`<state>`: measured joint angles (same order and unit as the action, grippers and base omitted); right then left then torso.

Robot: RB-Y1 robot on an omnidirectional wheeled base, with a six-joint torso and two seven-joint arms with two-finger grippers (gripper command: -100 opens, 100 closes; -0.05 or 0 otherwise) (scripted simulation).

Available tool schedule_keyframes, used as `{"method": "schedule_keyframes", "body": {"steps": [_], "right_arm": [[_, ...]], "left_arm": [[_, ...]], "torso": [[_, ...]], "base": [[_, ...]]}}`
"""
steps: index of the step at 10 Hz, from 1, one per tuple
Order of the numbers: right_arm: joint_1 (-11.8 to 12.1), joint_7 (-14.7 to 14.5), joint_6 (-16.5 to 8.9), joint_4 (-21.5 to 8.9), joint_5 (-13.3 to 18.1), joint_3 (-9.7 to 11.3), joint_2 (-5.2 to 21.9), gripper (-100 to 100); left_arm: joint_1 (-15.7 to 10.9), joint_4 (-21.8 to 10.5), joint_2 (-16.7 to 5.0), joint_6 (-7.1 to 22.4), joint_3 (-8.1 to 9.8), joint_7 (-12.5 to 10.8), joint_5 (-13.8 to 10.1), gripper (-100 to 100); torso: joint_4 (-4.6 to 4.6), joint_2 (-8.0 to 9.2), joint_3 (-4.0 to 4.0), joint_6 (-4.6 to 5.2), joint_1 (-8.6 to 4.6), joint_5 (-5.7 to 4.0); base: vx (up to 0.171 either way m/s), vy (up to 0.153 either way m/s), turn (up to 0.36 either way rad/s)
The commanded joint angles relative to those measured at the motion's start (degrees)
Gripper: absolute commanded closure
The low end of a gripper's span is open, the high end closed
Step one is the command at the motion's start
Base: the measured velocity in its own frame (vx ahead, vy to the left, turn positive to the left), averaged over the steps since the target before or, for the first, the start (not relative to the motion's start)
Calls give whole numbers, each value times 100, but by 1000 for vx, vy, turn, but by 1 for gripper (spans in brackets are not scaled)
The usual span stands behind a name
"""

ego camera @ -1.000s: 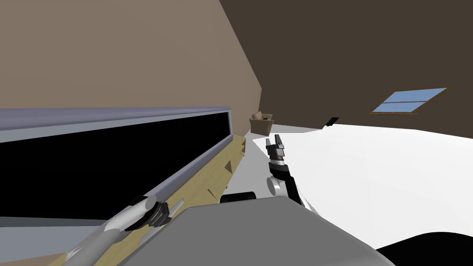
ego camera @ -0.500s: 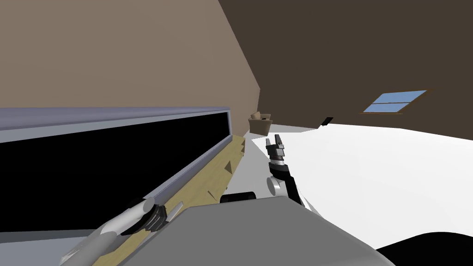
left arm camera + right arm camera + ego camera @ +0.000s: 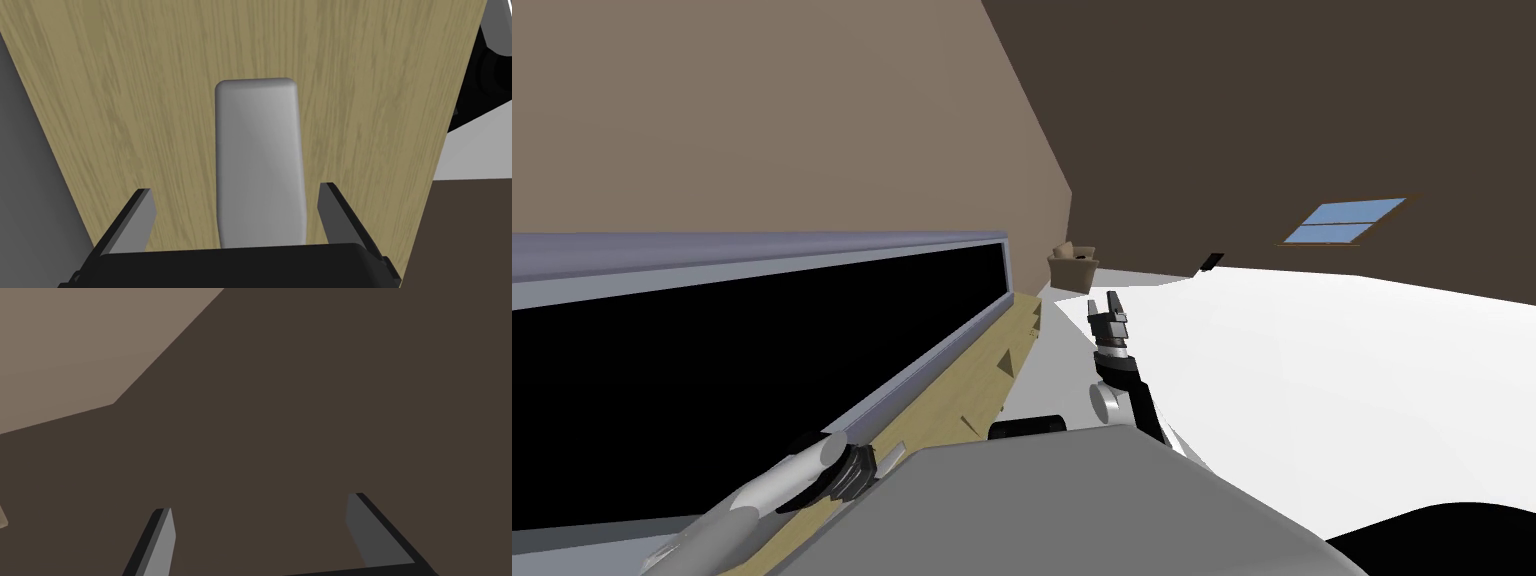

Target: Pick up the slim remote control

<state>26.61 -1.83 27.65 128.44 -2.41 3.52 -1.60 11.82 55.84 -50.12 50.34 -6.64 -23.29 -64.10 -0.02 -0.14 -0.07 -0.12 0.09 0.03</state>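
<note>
The slim remote control [image 3: 259, 160] is a plain grey, rounded slab lying flat on a light wooden top [image 3: 125, 100]. My left gripper [image 3: 235, 190] is open and straddles its near end, with one finger [image 3: 137, 220] on each side and a gap to the remote on both. In the head view the left gripper [image 3: 864, 466] hangs low over the wooden shelf [image 3: 992, 375], just in front of the big screen. My right gripper [image 3: 1110, 300] is held up in the middle, open and with nothing between its fingers [image 3: 161, 538].
A wide black screen in a grey frame [image 3: 712, 370] stands along the shelf, close beside the left arm. A brown box [image 3: 1074, 265] sits at the far end. White floor [image 3: 1312, 380] spreads to the right, below a dark wall with a window [image 3: 1344, 221].
My head view has swung a little, so the window slid left. The left hand has crept slightly lower along the shelf. Both grippers stay open.
</note>
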Motion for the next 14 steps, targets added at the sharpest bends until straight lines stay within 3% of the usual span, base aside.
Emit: {"method": "schedule_keyframes", "body": {"steps": [1, 3, 4, 5, 6, 7, 8, 9, 10, 11, 12, 13, 14], "right_arm": [[0, 0, 0, 0, 0, 0, 0, 0], [0, 0, 0, 0, 0, 0, 0, 0], [0, 0, 0, 0, 0, 0, 0, 0], [0, 0, 0, 0, 0, 0, 0, 0], [0, 0, 0, 0, 0, 0, 0, 0], [0, 0, 0, 0, 0, 0, 0, 0], [0, 0, 0, 0, 0, 0, 0, 0], [0, 0, 0, 0, 0, 0, 0, 0], [0, 0, 0, 0, 0, 0, 0, 0], [0, 0, 0, 0, 0, 0, 0, 0], [0, 0, 0, 0, 0, 0, 0, 0], [0, 0, 0, 0, 0, 0, 0, 0], [0, 0, 0, 0, 0, 0, 0, 0]], "left_arm": [[35, 80, -204, -286, -286, -161, -286, -100], [35, 80, -204, -367, -611, -161, -423, -100], [80, 142, -409, -642, -794, -282, -682, -100], [80, 142, -409, -716, -968, -282, -839, -100], [80, 142, -409, -716, -1119, -282, -840, -100], [126, 203, -614, -970, -1302, -403, -1100, -100], [126, 203, -614, -1066, -1470, -403, -1257, -100], [126, 203, -614, -1066, -1628, -403, -1257, -100], [171, 264, -819, -1330, -1802, -525, -1502, -100], [171, 264, -819, -1415, -1974, -525, -1670, -100], [171, 264, -819, -1415, -2137, -525, -1673, -100], [216, 326, -1024, -1700, -2328, -646, -1878, -100], [216, 326, -1024, -1765, -2509, -646, -2018, -100]], "torso": [[0, 0, 0, 0, 0, 0], [0, -1, -1, 1, 1, 0], [0, 0, 0, 0, 0, 0], [0, -1, 0, 3, 0, -1], [0, -1, -1, 1, 1, 0], [0, 1, 1, 0, -2, 0], [1, 1, 1, 2, 2, -1], [1, 4, 2, 1, 2, 2], [-4, 5, 0, -4, 1, 15], [-5, -1, -3, 0, 6, 14], [-5, 2, -2, -3, 7, 17], [-5, 2, -1, -4, 5, 17], [-4, 1, -2, -1, 9, 16]], "base": [[7, 6, -83], [6, 9, -35], [6, 4, -92], [7, 10, -56], [0, 0, 0], [3, 12, -90], [-11, 12, -39], [0, 0, 0], [16, 7, -119], [2, 8, -43], [0, 0, 0], [4, 9, -77], [-10, 13, -45]]}}
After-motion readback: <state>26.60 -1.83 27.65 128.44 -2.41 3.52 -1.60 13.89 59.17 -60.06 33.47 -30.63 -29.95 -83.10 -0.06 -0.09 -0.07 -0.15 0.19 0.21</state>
